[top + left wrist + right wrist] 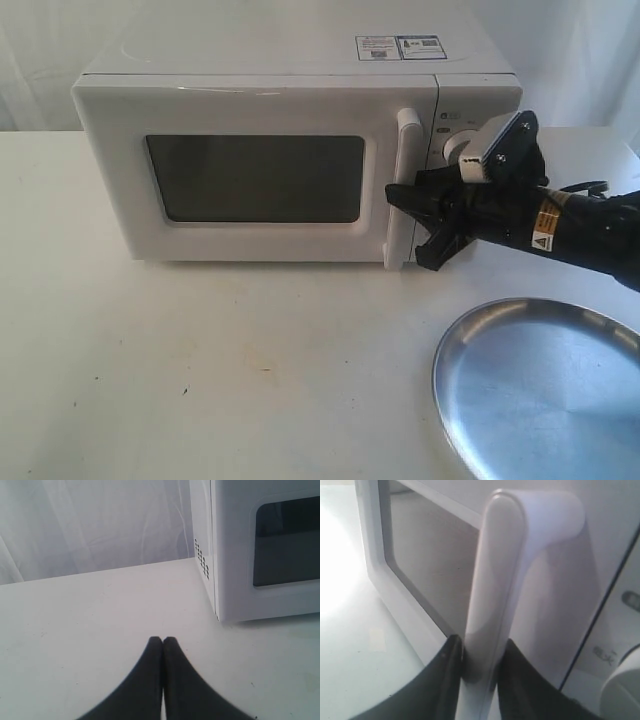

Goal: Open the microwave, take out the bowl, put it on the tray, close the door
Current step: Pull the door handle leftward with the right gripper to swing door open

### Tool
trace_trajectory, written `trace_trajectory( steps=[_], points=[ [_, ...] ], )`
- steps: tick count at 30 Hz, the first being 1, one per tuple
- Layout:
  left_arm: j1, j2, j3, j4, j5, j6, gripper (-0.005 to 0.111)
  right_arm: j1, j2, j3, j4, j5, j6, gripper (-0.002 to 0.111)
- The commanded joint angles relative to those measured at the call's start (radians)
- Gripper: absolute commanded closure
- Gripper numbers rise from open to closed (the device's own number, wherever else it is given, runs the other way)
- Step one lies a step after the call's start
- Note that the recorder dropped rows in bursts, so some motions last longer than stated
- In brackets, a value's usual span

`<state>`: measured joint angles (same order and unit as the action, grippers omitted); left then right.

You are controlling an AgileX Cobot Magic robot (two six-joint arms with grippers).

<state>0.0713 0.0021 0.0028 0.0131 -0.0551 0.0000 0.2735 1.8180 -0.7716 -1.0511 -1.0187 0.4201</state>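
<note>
The right gripper (404,226) clamps the handle (406,170) to pull the door (250,110) open. The left gripper (163,641) rests clenched and empty beside the microwave (235,555).

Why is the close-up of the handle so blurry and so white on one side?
Right wrist view: the door handle sits too near the lens, so it blurs, and glare whitens the table. Exterior view: the tray shines bluish. Left wrist view: the dark left hand looks soft.
</note>
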Motion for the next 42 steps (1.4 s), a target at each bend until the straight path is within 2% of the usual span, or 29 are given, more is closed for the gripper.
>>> trace_trajectory(
  steps=[1, 15, 18, 20, 22, 23, 25, 26, 27, 32, 37, 39, 42],
  points=[
    [-0.002, -0.002, -0.003, -0.006, 0.003, 0.0, 0.107, 0.026, -0.029, 0.017, -0.357, -0.202, -0.001, 0.108],
    [-0.002, -0.002, -0.003, -0.006, 0.003, 0.0, 0.107, 0.023, -0.176, 0.053, -0.542, -0.202, 0.136, 0.108],
    [-0.002, -0.002, -0.003, -0.006, 0.003, 0.0, 0.107, 0.023, -0.223, 0.066, -0.545, -0.202, 0.195, 0.108],
    [-0.002, -0.002, -0.003, -0.006, 0.003, 0.0, 0.107, 0.023, -0.245, 0.066, -0.537, -0.102, 0.333, 0.108],
    [-0.002, -0.002, -0.003, -0.006, 0.003, 0.0, 0.107, 0.023, -0.264, 0.066, -0.594, -0.048, 0.451, 0.093],
    [-0.002, -0.002, -0.003, -0.006, 0.003, 0.0, 0.107, 0.023, -0.272, 0.066, -0.624, -0.037, 0.496, 0.078],
    [-0.002, -0.002, -0.003, -0.006, 0.003, 0.0, 0.107, 0.023, -0.277, 0.066, -0.61, -0.02, 0.536, 0.054],
    [-0.002, -0.002, -0.003, -0.006, 0.003, 0.0, 0.107, 0.023, -0.281, 0.066, -0.595, -0.01, 0.564, 0.045],
    [-0.002, -0.002, -0.003, -0.006, 0.003, 0.0, 0.107, 0.023, -0.286, 0.066, -0.587, 0.002, 0.589, 0.041],
    [-0.002, -0.002, -0.003, -0.006, 0.003, 0.0, 0.107, 0.023, -0.33, 0.066, -0.607, 0.19, 0.85, 0.048],
    [-0.002, -0.002, -0.003, -0.006, 0.003, 0.0, 0.107, 0.023, -0.404, 0.069, -0.693, 0.268, 1.071, 0.066],
    [-0.002, -0.002, -0.003, -0.006, 0.003, 0.0, 0.107, 0.023, -0.447, 0.079, -0.693, 0.335, 1.102, 0.077],
    [-0.002, -0.002, -0.003, -0.006, 0.003, 0.0, 0.107, 0.023, -0.495, 0.094, -0.693, 0.503, 1.102, 0.101]
  ],
)
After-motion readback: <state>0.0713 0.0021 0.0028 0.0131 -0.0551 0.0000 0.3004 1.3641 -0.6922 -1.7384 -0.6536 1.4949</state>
